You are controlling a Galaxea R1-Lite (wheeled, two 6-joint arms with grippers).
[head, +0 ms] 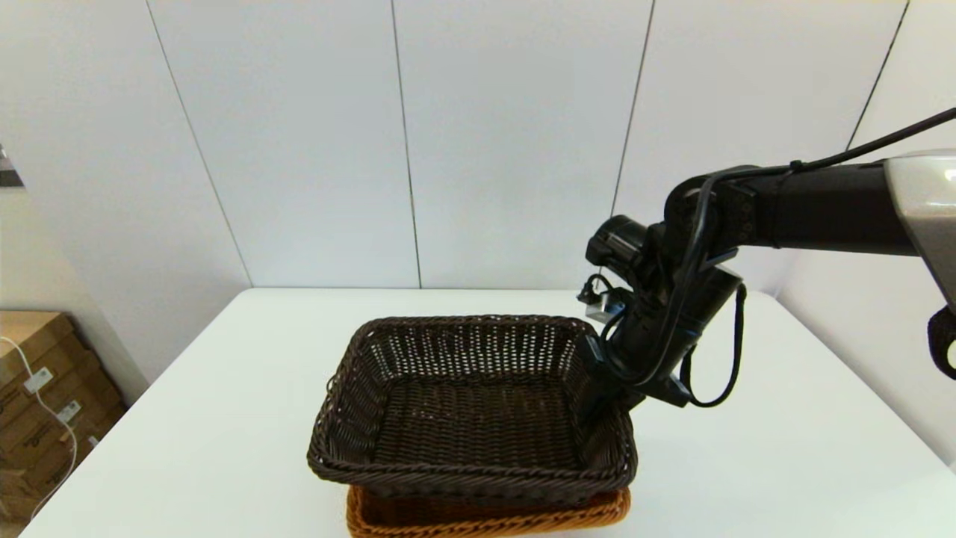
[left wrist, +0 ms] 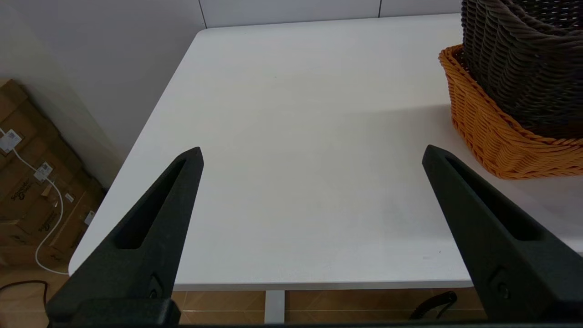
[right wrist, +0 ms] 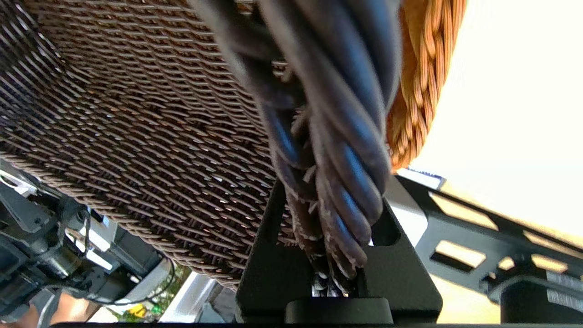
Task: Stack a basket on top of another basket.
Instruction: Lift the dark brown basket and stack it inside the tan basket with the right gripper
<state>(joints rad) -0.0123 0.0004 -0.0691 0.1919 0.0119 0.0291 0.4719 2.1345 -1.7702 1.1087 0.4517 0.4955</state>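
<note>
On the white table (head: 747, 448) the orange-tan basket (head: 485, 515) is nearly covered by the dark brown basket (head: 470, 403) — its rim is pinched by the right gripper (head: 597, 388). It should be lowered level before release. Left gripper (left wrist: 312, 157) — parked, fingers wide.

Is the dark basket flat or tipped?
Flat. The dark basket sits flat in the orange basket, its right rim pinched by the right gripper.
</note>
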